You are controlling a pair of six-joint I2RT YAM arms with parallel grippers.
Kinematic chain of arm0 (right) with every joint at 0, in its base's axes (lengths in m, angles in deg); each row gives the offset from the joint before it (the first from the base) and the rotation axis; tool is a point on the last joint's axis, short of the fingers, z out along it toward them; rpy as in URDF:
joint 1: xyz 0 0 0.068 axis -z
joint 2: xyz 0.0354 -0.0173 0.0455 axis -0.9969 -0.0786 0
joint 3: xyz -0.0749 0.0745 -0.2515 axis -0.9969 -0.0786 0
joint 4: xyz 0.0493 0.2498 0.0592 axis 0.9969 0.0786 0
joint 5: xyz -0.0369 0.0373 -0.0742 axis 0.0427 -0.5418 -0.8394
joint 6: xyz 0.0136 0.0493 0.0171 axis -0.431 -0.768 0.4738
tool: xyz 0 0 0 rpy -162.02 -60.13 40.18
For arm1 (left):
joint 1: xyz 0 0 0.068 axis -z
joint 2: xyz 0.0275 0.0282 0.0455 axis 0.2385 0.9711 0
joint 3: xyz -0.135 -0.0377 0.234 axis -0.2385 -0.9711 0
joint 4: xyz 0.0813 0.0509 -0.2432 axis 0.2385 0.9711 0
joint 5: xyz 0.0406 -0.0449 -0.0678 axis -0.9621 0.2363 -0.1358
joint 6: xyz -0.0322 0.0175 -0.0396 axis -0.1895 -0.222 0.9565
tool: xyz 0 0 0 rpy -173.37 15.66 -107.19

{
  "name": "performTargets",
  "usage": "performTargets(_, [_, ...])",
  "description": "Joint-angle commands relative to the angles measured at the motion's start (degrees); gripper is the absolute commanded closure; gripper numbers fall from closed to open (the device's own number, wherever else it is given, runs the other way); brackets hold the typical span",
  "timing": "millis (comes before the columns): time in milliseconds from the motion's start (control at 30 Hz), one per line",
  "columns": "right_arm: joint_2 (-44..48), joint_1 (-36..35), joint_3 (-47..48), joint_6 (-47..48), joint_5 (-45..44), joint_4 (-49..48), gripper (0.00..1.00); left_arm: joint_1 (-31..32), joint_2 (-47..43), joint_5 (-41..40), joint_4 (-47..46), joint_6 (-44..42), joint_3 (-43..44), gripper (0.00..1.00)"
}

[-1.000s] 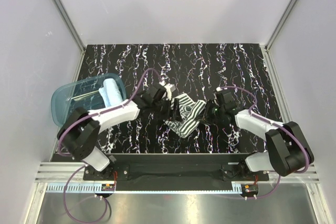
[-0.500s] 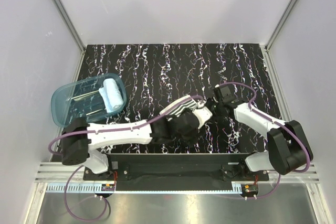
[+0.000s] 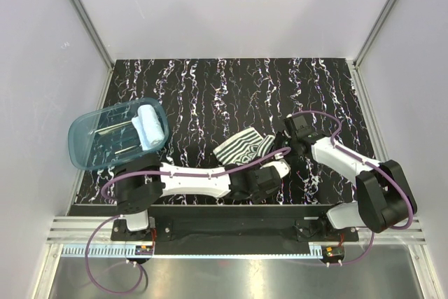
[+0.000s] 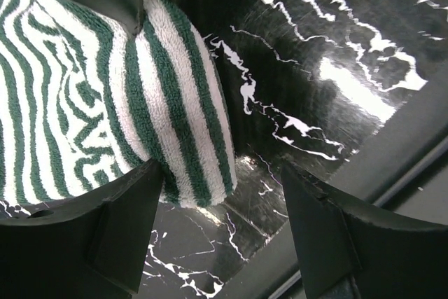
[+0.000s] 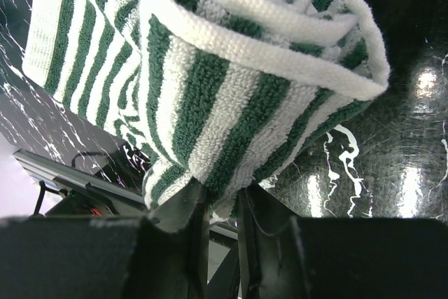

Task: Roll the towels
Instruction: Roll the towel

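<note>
The striped towel (image 3: 240, 147) is green-and-white. It is partly bunched and held up off the black marbled table at the front centre. My right gripper (image 3: 281, 149) is shut on a fold of its edge. In the right wrist view the towel (image 5: 231, 75) hangs in loose rolls above the closed gripper (image 5: 220, 204). My left gripper (image 3: 267, 175) is open and empty, low beside the towel near the front edge. In the left wrist view the towel's corner (image 4: 175, 124) hangs by the left finger (image 4: 105, 229), not gripped. The light blue towel (image 3: 149, 124) lies rolled in the tub.
A translucent blue plastic tub (image 3: 94, 141) sits at the left edge of the table. The table's front rail (image 4: 392, 166) runs just beyond my left gripper. White walls enclose the back and both sides.
My left arm has let go of the towel's left side and swung across to the right and toward the front edge. My right gripper has kept hold of the striped towel.
</note>
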Motion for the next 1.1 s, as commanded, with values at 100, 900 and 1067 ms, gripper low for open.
performTargets(100, [1.1,-0.6,1.5,0.2,0.7,2.3,0.89,-2.1,2.5,-0.2,-3.4,2.6,-1.1,0.27])
performTargets(900, [-1.7,-0.4,7.6,5.4,-1.8,10.1,0.54,-13.2,0.9,16.4,-8.2,3.0,-5.4,0.80])
performTargets(1067, [-1.3,-0.4,13.4,7.2,-8.8,17.0,0.25,-16.2,-1.0,23.7,-7.4,4.5,-5.5,0.79])
